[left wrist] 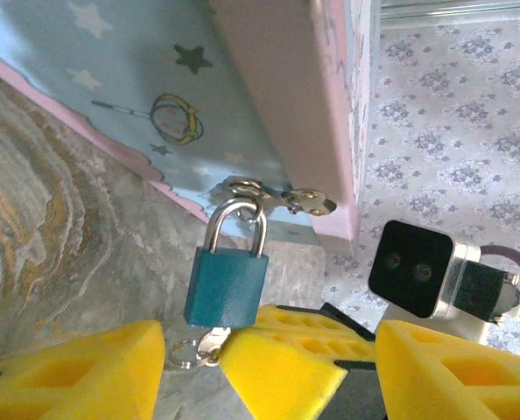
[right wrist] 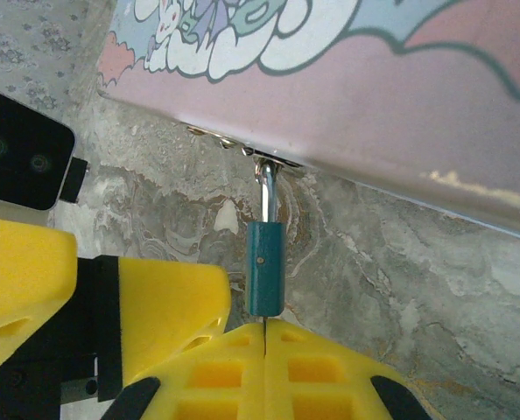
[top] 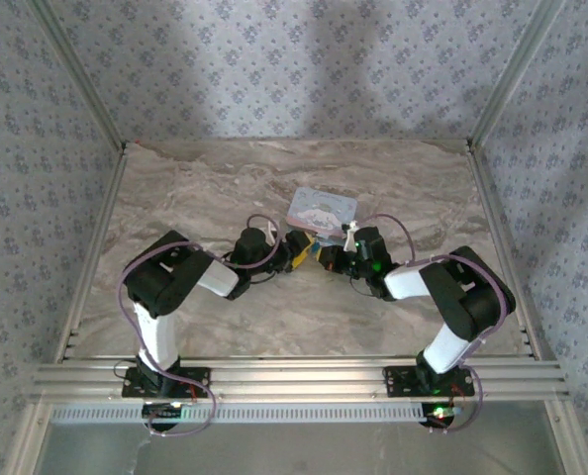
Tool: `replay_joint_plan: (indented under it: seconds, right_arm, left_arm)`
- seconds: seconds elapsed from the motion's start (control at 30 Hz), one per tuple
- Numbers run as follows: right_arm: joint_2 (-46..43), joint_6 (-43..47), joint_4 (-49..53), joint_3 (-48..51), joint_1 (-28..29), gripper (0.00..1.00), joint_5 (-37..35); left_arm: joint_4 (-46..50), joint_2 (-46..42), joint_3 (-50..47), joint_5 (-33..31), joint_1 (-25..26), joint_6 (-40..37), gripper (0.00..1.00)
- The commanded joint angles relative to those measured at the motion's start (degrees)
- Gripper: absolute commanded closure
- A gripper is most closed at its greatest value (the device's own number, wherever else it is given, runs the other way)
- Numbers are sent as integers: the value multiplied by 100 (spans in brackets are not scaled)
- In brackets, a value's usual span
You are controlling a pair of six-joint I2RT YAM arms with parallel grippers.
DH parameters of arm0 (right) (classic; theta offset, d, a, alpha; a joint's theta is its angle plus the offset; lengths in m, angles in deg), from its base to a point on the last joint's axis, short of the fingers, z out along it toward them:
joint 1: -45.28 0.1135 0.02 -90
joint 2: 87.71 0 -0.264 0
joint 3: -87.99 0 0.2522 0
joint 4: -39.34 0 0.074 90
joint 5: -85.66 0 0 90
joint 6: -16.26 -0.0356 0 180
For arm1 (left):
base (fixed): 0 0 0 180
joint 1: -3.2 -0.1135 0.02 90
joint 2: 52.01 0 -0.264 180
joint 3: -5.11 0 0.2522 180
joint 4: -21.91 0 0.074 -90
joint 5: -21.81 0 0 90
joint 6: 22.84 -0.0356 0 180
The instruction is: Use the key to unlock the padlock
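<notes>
A small teal-blue padlock (left wrist: 228, 280) hangs by its silvery shackle (left wrist: 239, 223) from the hasp (left wrist: 277, 194) of a pastel cartoon box (left wrist: 111, 79). The key (left wrist: 209, 344) sits in the keyhole underneath, a ring (left wrist: 186, 353) dangling from it. My right gripper (right wrist: 266, 331) is shut on the key just below the padlock (right wrist: 265, 267); its yellow fingers (left wrist: 286, 359) come in from the right. My left gripper (left wrist: 269, 350) is open, its pads standing wide on either side of the padlock and the right fingers, touching neither. From above, both grippers (top: 299, 249) (top: 326, 255) meet at the box's near edge.
The box (top: 321, 208) lies flat mid-table on the marble-patterned top (top: 225, 178). Patterned walls close in the back and both sides. An aluminium rail (top: 294, 376) runs along the near edge by the arm bases.
</notes>
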Motion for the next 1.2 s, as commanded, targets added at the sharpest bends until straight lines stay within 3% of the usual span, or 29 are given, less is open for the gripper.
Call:
replay_joint_plan:
  seconds: [0.0,0.47,0.87,1.17]
  right_arm:
    - [-37,-22,-141,-146,-35,100,71]
    - [1,-29,-167,-166,-34,100,71]
    - [74,-225,-374,-200,-96,100,115]
    - [156,-331,-413,-236,-118,100,202]
  left_arm:
    - [-483,279,120,62,-43,-22,34]
    - [-244,626,509,297,-95,-145,33]
    - [-65,788,758,603,-53,-94,42]
    - [-76,837,800,632,-58,-69,58]
